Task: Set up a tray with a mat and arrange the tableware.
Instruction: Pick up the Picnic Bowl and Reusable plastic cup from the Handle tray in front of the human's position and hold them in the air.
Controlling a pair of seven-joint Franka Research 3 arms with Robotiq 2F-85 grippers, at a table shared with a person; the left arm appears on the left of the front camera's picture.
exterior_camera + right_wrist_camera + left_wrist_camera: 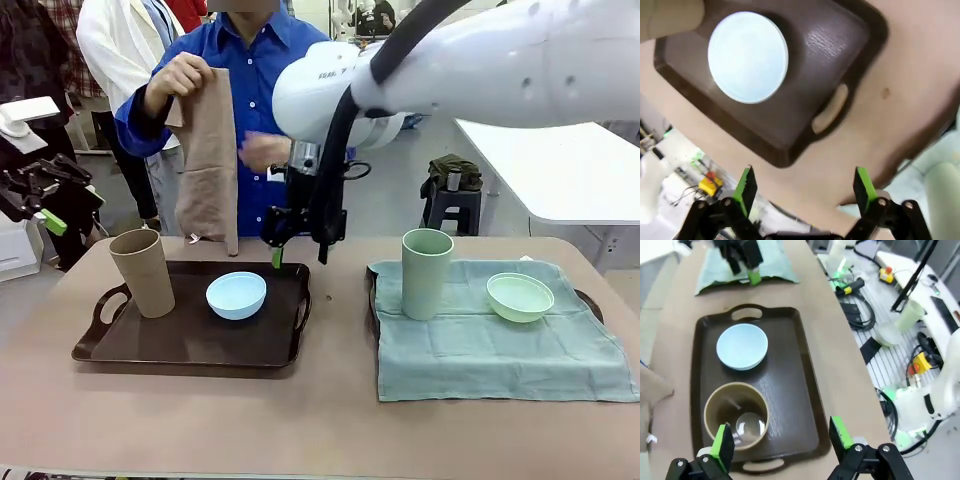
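Note:
A dark brown tray [190, 345] sits at the left of the table and holds the tan cup [142, 272] and the light blue bowl [236, 295]. At the right, a green mat [480, 350] covers a second tray, with the pale green cup [426, 272] and pale green bowl [520, 297] on it. The person holds a tan mat [208, 170] hanging above the far side. My right gripper [280, 255] [805, 184] hovers open over the brown tray's far edge. Open and high to the left of the tan cup [736, 415] is my left gripper [780, 437], which stands at the far left [50, 215].
The brown tray's handle [829, 115] lies just ahead of my right fingers. The person's other hand [262, 152] is behind my right wrist. A white table [560, 170] and a stool with a bag [455, 180] stand behind. Cables and gear [860, 295] lie off the table's edge.

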